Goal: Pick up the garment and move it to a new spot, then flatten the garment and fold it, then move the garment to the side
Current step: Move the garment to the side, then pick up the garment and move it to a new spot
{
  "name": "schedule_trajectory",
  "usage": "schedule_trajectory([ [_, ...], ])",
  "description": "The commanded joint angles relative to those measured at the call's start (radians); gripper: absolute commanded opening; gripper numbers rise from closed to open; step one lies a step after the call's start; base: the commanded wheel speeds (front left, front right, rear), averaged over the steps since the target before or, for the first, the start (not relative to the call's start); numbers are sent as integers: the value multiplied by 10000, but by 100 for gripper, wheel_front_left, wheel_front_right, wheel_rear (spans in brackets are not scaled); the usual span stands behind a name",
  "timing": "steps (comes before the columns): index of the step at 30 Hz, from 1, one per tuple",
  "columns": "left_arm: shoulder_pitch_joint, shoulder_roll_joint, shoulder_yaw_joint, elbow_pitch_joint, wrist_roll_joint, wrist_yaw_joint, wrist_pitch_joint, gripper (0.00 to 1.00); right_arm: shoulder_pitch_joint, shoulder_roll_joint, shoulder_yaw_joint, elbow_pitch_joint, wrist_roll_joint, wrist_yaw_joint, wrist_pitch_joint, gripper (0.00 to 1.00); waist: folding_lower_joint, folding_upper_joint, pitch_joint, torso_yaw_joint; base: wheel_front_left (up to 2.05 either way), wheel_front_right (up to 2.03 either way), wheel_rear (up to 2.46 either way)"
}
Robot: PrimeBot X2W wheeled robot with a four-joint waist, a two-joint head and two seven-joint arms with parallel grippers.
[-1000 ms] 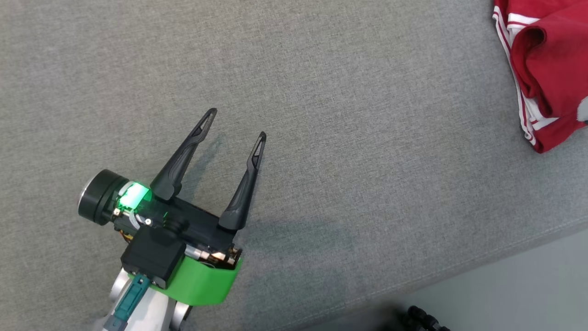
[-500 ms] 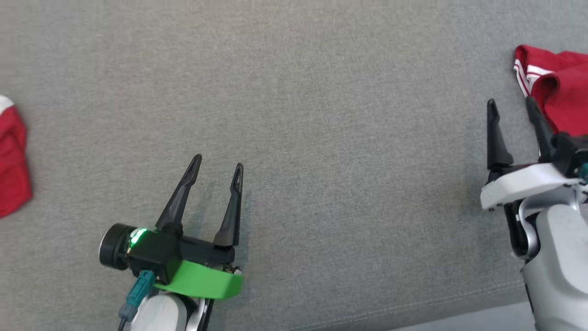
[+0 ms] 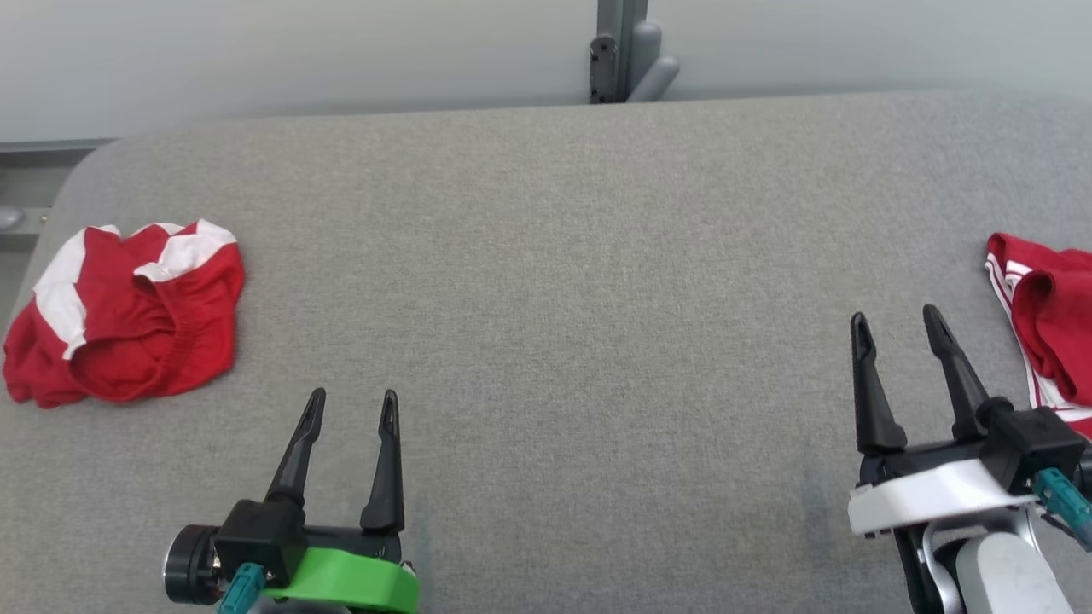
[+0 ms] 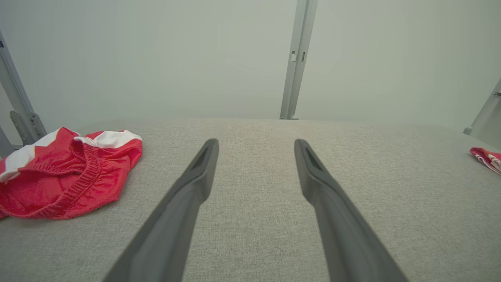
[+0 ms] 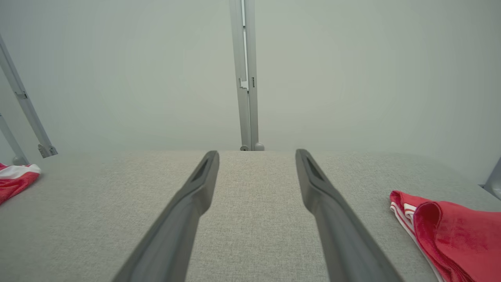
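Observation:
A crumpled red and white garment (image 3: 124, 311) lies at the left end of the grey padded table (image 3: 546, 256); the left wrist view has it at the left (image 4: 66, 174). A second red garment with white stripes (image 3: 1045, 328) lies at the right edge, folded over, also at the right of the right wrist view (image 5: 450, 231). My left gripper (image 3: 351, 408) hovers open near the front, right of the crumpled garment and apart from it. My right gripper (image 3: 894, 326) stands open just left of the striped garment, holding nothing.
A pale wall runs behind the table, with a grey metal post (image 3: 621, 51) at the back middle. Slanted frame bars (image 4: 17, 102) stand at the left. The table's far left corner is rounded.
The head camera has swung up and left, bringing both garments, the back wall and the right gripper into view. Both grippers stay open.

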Motion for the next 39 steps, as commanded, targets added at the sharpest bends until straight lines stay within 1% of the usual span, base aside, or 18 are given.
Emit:
schedule_trajectory([
  [1, 242, -6, 35, -22, 100, -25, -33, 100, 459, -13, 109, -284, 104, -15, -41, 100, 1, 0, -1049, 811, 0, 0, 0],
  [6, 678, -5, 124, -336, 251, 59, -31, 100, 1396, -7, 227, -717, -198, -15, -41, 100, 1, 0, -1391, 891, 0, 0, 0],
  [9, 969, -5, 202, -628, 318, -34, -30, 100, 1794, 68, 246, -673, -352, -15, -41, 100, 1, 0, -1544, 856, 0, 0, 0],
  [13, 1209, -6, 302, -753, 317, -21, -31, 100, 2091, 135, 410, -589, -416, -15, -41, 100, 1, 0, -1624, 776, 0, 0, 0],
  [22, 1312, -7, 389, -588, 305, -72, -31, 100, 2239, 218, 505, -501, -405, -15, -41, 100, 1, 0, -1662, 615, 0, 0, 0],
  [33, 1312, -7, 408, -507, 255, 55, -31, 100, 2197, 269, 538, -548, -383, -15, -41, 100, 1, 0, -1582, 469, 0, 0, 0],
  [39, 1173, -7, 332, -433, 215, 107, -30, 100, 2188, 293, 498, -557, -310, -15, -41, 100, 1, 0, -1453, 602, 0, 0, 0],
])
